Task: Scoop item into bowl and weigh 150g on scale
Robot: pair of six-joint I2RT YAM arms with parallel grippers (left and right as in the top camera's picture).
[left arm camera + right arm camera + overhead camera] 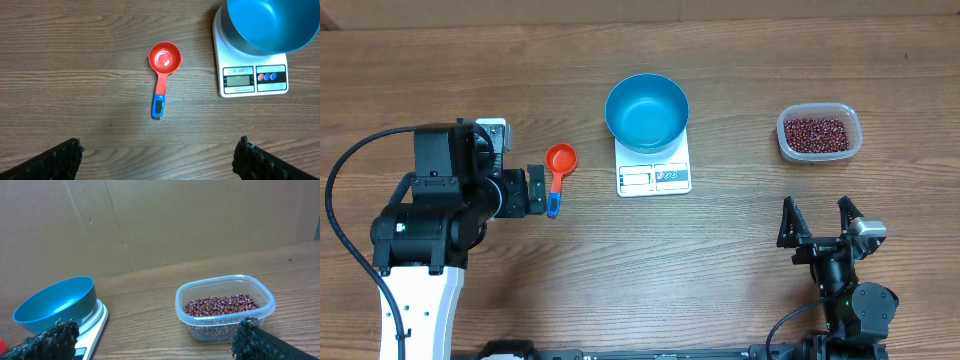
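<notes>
Closest in, to the right of the scale (654, 176) and on its near side: right gripper (814, 205), pointing away across the wooden table (720, 270), jaws spread wide, nothing between them.

Farther in, to the left of the scale and about level with its front edge: left gripper (539, 192), aimed toward the scale, jaws likewise spread wide and holding nothing.

Just beyond those fingertips, between left gripper and scale: red scoop (160, 82) with a blue-tipped handle, lying flat on the wood, cup toward the far side, handle toward the near side, touched by neither arm.

At mid-table: the white scale itself, grey display and blue-edged panels facing the near side, readout too small to make out.

Seated on the scale's far portion: round blue bowl (646, 112), upright, its rim reaching past the far edge of the platform.

To the right of the scale, well apart and roughly level with the bowl: clear plastic tub (785, 142), holding the dark red-brown beans (817, 133) in a loose, grainy layer.

Beyond the scale, at the far edge of the table: plain brown cardboard wall (200, 220).
</notes>
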